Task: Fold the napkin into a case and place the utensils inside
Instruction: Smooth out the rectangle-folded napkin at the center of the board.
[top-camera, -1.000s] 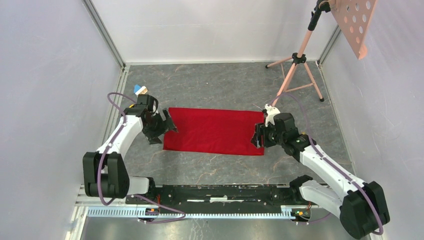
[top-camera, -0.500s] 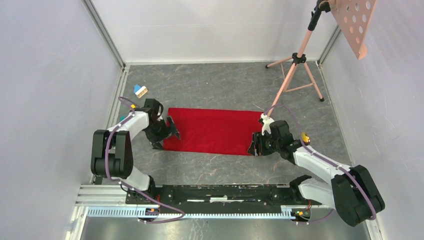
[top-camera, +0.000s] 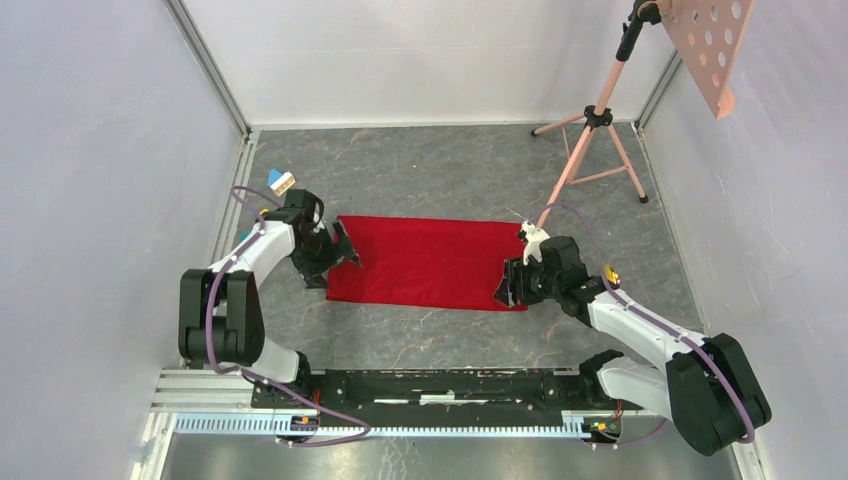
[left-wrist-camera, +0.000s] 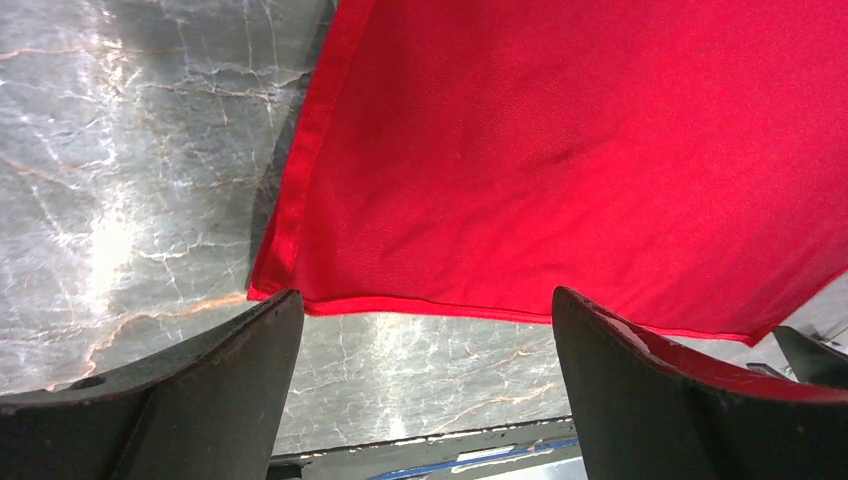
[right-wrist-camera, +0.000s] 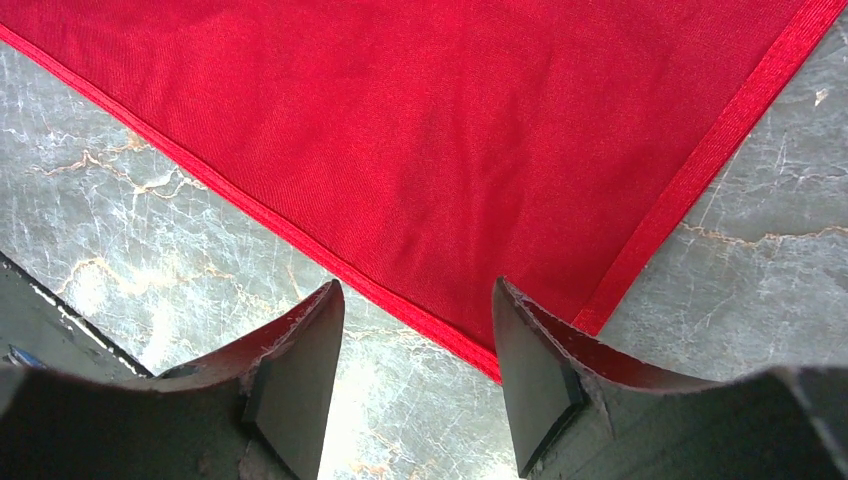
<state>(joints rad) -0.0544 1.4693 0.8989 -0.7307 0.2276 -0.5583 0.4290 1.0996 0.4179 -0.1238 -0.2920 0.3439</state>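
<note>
Red hemmed napkin (top-camera: 425, 262) lies rectangular on veined grey table (top-camera: 450, 170).

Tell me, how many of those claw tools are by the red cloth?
2: the left tool at the left end of the red cloth, the right tool at its right end. No others seem hidden.

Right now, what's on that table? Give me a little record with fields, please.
napkin: red, lying flat as a rectangle on the table
left claw: open, at the cloth's near-left corner
right claw: open, at its near-right corner
utensils: none in view
case: not yet formed
also there: small coloured block far left; pink tripod back right
</note>
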